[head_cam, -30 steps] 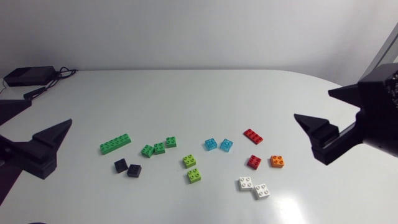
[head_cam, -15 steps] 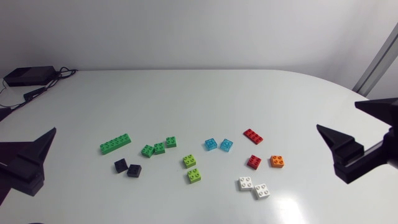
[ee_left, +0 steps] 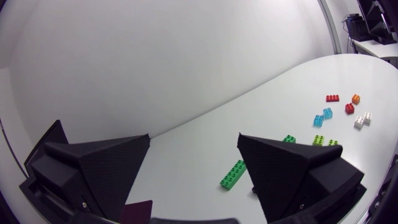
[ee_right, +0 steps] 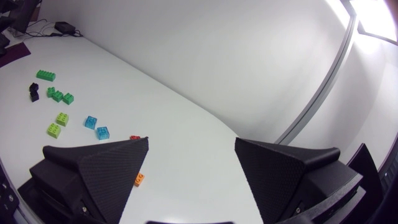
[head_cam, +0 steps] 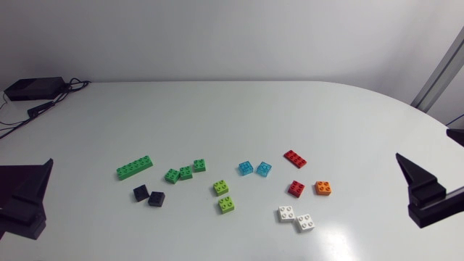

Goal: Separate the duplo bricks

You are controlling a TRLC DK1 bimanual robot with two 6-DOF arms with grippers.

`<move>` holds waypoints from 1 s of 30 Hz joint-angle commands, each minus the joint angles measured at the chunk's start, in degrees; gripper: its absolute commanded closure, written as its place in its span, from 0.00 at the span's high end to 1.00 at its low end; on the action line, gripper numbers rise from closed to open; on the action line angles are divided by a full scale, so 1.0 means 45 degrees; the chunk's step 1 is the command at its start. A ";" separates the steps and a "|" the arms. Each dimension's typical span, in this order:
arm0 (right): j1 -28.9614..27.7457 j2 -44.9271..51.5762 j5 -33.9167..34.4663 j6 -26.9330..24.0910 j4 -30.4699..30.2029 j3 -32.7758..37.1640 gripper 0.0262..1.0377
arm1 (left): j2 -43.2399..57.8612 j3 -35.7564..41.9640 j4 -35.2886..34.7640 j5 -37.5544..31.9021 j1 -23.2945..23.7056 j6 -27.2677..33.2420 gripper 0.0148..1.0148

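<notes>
Head camera: I see small coloured plastic duplo bricks (head_cam: 246, 168) scattered mid-table on the white table (head_cam: 217, 109).
Left wrist camera: my left gripper (ee_left: 194, 140) gapes wide, holding nothing, with a long green brick (ee_left: 232, 174) ahead.
Right wrist camera: my right gripper (ee_right: 192, 142) is equally spread and touches nothing.

The table (head_cam: 232, 116) is white. The long green brick (head_cam: 135, 167) and the 3 small green bricks (head_cam: 185, 172) share 1 mid green; the 2 lime bricks (head_cam: 221, 188) are lighter and yellower. The 2 black bricks (head_cam: 141, 193) are solid black, the 2 blue bricks (head_cam: 246, 168) sky blue. The long red brick (head_cam: 294, 158) and small red brick (head_cam: 296, 188) share a bright red, the orange brick (head_cam: 323, 188) is vivid, the 2 white bricks (head_cam: 287, 214) nearly match the table. The left gripper (ee_left: 194, 137) and right gripper (ee_right: 191, 140) are matte black
</notes>
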 commanded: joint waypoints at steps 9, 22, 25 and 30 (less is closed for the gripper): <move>-0.0862 -0.1701 0.0127 -0.0217 0.0269 -0.0761 0.96 | -0.0377 -0.0566 0.0193 -0.0133 0.0284 -0.0856 0.97; -0.1566 -0.2971 0.0088 0.0018 0.0737 -0.2129 0.96 | -0.0397 -0.1620 0.1209 -0.0699 0.0596 -0.0719 0.97; -0.1605 -0.2971 0.0088 0.0584 0.1011 -0.2441 0.96 | -0.0397 -0.1679 0.1268 -0.0699 0.0635 -0.0934 0.97; -0.1605 -0.2971 0.0069 0.0897 0.1890 -0.3007 0.96 | -0.0397 -0.1777 0.1287 -0.0699 0.0674 -0.1442 0.97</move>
